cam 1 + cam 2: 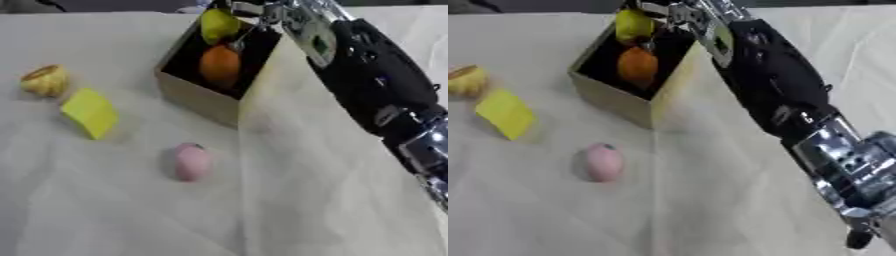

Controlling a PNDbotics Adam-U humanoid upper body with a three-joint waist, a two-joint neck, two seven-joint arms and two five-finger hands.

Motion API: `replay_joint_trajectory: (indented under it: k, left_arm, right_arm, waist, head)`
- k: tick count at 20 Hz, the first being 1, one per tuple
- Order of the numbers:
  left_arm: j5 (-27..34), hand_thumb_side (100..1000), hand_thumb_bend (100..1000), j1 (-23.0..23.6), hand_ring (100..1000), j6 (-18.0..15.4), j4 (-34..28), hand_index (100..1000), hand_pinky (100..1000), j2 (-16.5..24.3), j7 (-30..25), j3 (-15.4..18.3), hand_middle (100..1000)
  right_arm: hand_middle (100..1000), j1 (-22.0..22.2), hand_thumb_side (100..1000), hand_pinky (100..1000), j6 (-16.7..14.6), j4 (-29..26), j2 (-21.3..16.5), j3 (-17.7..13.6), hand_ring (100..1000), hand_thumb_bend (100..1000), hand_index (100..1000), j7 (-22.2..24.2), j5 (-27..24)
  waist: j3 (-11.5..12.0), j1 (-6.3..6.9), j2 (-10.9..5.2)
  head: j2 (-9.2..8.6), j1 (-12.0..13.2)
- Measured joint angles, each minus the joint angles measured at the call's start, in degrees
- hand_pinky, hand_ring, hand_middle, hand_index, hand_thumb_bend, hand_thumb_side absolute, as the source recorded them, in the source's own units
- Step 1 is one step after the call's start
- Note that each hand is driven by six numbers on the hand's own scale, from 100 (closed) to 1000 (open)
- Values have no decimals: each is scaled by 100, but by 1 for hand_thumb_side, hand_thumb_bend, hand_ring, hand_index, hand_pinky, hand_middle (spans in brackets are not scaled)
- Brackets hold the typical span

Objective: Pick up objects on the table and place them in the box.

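While the right hand (667, 15) hangs over the box (614, 102), its fingers curled round a yellow fruit (633, 25) above the orange fruit (637, 66) inside, the release point lies straight below; the pink object (604, 162) waits nearer on the tabletop (710, 210).

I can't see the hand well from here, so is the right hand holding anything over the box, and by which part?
The right hand is over the box at a yellow object. Its fingers are closed round it.
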Motion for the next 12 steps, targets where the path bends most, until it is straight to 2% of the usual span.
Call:
replay_joint_trajectory:
  k: [3, 9, 10, 12]
  left_arm:
    - [1, 558, 383, -2, 672, 4, 0, 802, 769, 2, -4, 0, 665]
    - [0, 554, 387, 2, 673, 6, 0, 802, 769, 2, -6, 0, 666]
    - [-2, 553, 388, 5, 673, 6, 0, 803, 769, 2, -6, 0, 667]
    - [-9, 553, 390, 21, 674, 5, -1, 803, 769, 2, -6, 0, 667]
  right_arm:
    - [884, -82, 360, 945, -198, 38, 1, -73, 955, 130, 962, 186, 18]
    - [885, -134, 269, 945, -263, 41, -17, -245, 952, 167, 968, 365, 32]
    - [895, -133, 258, 947, -250, 20, -32, -252, 957, 182, 971, 377, 28]
    - [910, -132, 175, 954, -222, -51, -75, -257, 968, 284, 981, 417, -9]
  waist:
    - [32, -43, 0]
    - [114, -76, -47]
    - [133, -84, -74]
    - [155, -94, -128]
  head:
    - [0, 17]
    - [44, 45]
    - [50, 55]
    - [95, 76]
